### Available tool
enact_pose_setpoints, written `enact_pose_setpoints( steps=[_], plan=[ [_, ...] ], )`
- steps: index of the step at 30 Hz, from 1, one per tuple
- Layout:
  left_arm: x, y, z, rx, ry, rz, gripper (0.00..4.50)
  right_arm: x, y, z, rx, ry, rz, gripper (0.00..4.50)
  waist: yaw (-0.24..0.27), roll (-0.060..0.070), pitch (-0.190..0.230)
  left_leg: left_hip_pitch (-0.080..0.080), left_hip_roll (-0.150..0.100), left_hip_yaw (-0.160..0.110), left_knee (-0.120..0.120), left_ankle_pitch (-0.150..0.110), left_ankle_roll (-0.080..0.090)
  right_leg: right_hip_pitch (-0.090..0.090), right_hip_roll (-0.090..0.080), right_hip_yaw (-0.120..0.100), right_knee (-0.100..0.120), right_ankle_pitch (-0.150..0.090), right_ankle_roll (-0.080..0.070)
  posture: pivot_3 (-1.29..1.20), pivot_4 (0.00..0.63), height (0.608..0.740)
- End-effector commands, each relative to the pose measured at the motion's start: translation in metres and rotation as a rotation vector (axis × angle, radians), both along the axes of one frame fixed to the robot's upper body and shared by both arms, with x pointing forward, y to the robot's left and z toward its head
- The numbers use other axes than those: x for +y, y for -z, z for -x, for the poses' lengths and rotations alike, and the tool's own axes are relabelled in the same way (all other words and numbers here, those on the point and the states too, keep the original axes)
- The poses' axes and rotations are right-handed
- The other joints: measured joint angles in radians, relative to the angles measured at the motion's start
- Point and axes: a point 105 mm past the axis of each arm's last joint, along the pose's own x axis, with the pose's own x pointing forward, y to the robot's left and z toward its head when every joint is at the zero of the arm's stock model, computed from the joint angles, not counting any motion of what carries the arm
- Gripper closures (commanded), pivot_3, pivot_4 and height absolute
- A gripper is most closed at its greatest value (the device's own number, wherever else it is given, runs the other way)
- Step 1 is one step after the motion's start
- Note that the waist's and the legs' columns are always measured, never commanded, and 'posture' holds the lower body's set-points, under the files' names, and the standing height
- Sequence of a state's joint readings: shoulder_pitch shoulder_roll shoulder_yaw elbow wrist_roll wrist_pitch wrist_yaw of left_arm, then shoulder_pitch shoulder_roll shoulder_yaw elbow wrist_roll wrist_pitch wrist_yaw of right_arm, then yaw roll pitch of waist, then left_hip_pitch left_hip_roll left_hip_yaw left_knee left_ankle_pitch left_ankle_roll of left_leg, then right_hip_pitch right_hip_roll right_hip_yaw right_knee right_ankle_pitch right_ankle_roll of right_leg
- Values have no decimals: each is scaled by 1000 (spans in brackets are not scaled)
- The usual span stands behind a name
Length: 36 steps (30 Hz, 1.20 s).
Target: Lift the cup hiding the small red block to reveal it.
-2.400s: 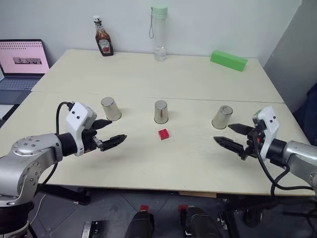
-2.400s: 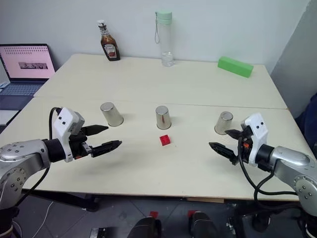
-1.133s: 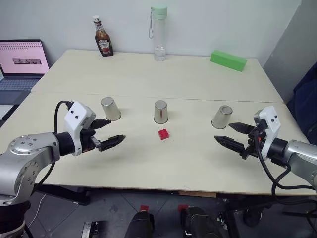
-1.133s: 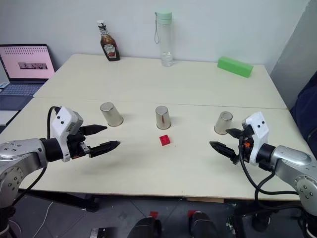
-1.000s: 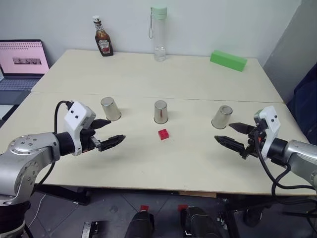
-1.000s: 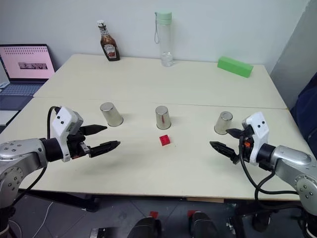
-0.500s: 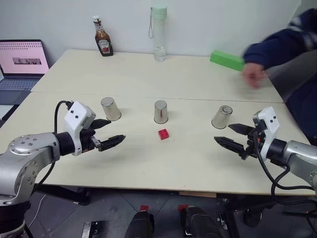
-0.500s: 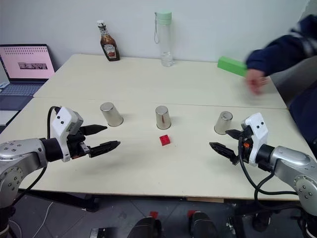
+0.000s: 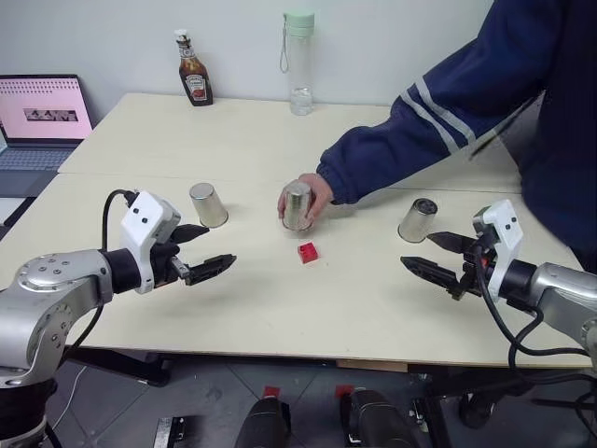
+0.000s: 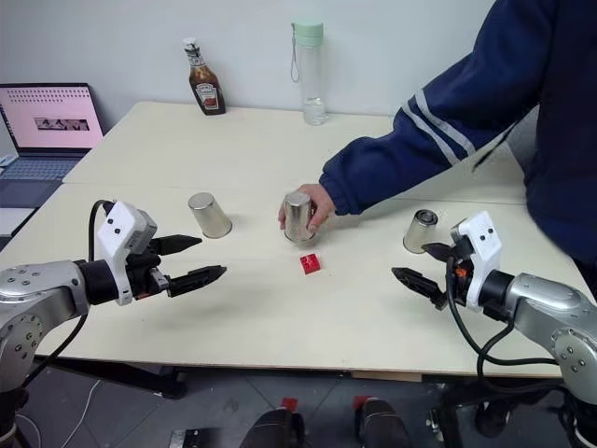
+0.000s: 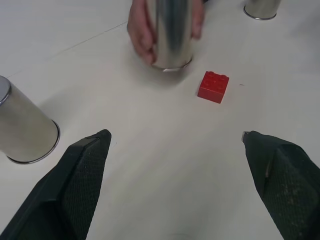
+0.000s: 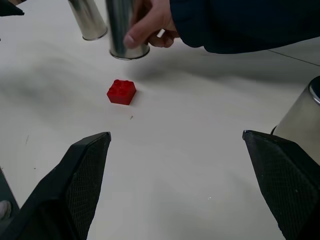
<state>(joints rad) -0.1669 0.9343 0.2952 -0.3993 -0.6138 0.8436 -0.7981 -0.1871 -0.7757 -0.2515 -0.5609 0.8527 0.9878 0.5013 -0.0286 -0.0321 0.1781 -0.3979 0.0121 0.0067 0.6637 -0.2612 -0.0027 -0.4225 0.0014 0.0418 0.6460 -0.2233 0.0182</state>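
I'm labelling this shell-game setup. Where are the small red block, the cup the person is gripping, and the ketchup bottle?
small red block (image 9: pixel 308 252), left eye view, on its top face.
middle cup (image 9: pixel 298 204), left eye view, on its bare metal side.
ketchup bottle (image 9: pixel 196 82), left eye view, on its label.

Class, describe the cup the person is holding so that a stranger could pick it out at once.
On the pale table, three silver cups stand upside down in a row. Take the middle cup, just behind the small red block. It alone has a person's hand wrapped around it.
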Motion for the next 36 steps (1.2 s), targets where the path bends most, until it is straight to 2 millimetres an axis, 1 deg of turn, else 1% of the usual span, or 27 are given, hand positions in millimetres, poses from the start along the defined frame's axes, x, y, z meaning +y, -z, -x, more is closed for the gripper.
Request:
enact_pose_setpoints(
  steps=[1,36],
  plan=[
    [0,-13,3,-56,5,-18,42,3,-11,-2,-51,-16,-13,0,0,0,0,0,0,0,0,0,0,0,0,0,0,0,0,0,150,740],
    [1,-16,0,-86,2,-40,42,5,-11,-5,-56,-29,-15,0,0,0,0,0,0,0,0,0,0,0,0,0,0,0,0,0,150,740]
  ],
)
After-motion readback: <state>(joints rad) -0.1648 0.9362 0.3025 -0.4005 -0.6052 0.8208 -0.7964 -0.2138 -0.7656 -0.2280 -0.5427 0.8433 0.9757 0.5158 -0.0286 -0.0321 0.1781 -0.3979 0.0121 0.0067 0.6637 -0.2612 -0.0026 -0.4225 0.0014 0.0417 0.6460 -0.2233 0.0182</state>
